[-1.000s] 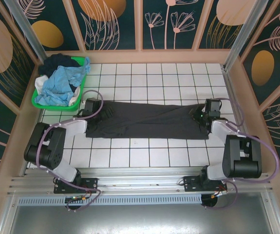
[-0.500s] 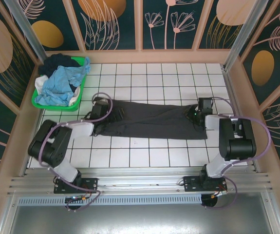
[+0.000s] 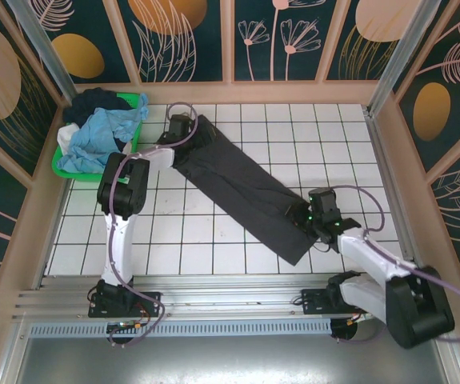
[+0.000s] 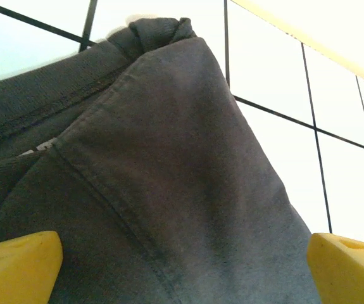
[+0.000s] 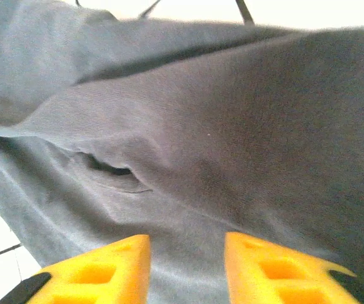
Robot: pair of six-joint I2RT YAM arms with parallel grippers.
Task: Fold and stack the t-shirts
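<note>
A charcoal-grey t-shirt [image 3: 242, 188], folded into a long strip, lies slantwise across the white tiles from far left to near right. My left gripper [image 3: 180, 128] stands over its far end, next to the basket. Its yellow jaws [image 4: 183, 269] are wide open, with a seam and a bunched corner of the cloth [image 4: 169, 158] under them. My right gripper [image 3: 310, 214] rests on the near end. Its yellow fingers [image 5: 187, 266] stand a little apart over wrinkled grey cloth [image 5: 232, 126]. More t-shirts are heaped in the basket: light blue [image 3: 98, 140], dark navy [image 3: 94, 102] and white [image 3: 66, 138].
The green plastic basket [image 3: 70, 172] sits at the far left corner against the wall. Patterned walls close in the tiled table [image 3: 294, 128] on three sides. A metal rail [image 3: 230, 300] with both arm bases runs along the near edge.
The grey shirt has swung from lying crosswise to lying slantwise. My left gripper went far toward the basket with one end; my right gripper came nearer with the other end, and its jaws parted.
</note>
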